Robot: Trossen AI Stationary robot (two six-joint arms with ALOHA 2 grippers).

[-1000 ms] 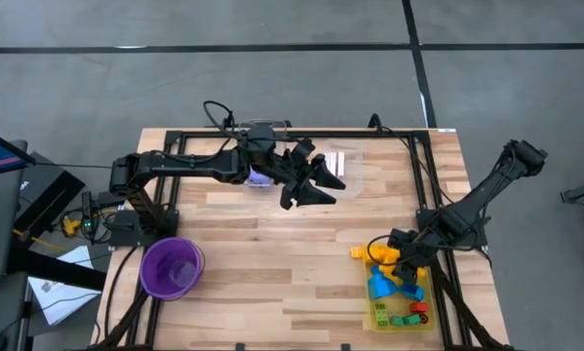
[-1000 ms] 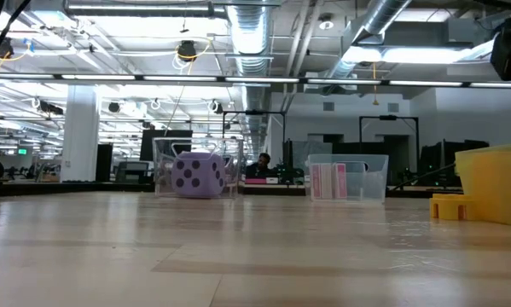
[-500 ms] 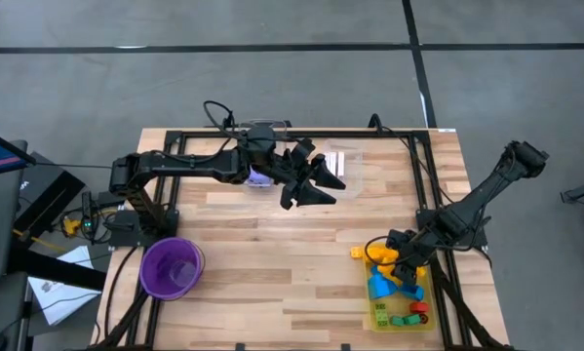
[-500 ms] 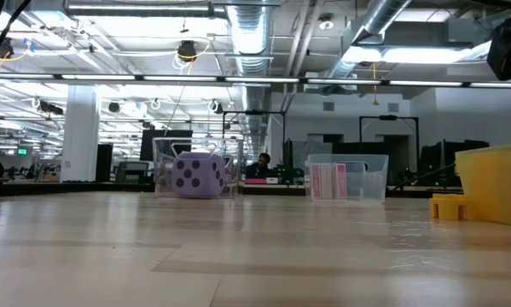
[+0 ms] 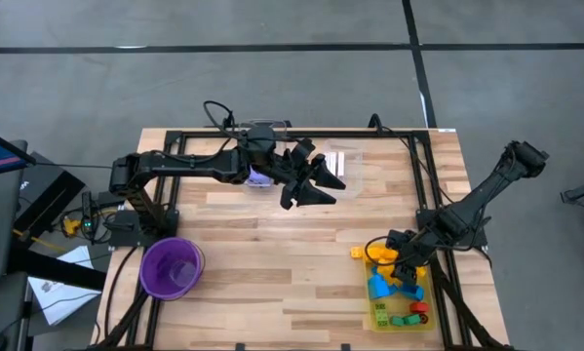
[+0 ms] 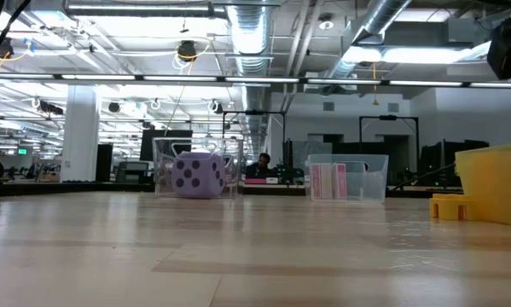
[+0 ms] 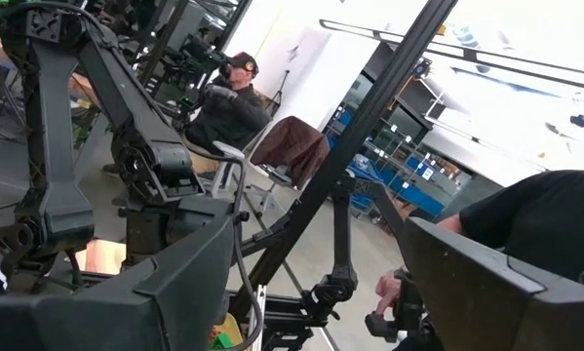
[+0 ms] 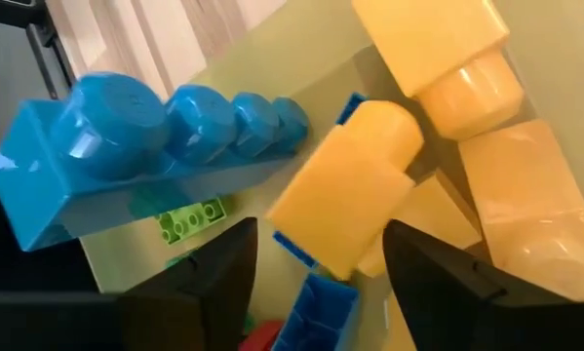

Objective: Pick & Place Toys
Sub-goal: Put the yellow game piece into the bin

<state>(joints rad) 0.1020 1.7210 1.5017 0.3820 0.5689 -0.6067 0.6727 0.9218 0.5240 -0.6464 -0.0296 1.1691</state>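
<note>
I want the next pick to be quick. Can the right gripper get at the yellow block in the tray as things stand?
Probably yes. The right gripper hangs open right over the yellow tray, and the yellow block sits between its fingers on top of the pile, with nothing covering it.

On my wooden table (image 5: 272, 263) I see a purple round cup (image 5: 172, 266) near the left front corner, a yellow tray (image 5: 378, 314) at the right front, and two clear boxes (image 6: 347, 179) along the far edge.
</note>
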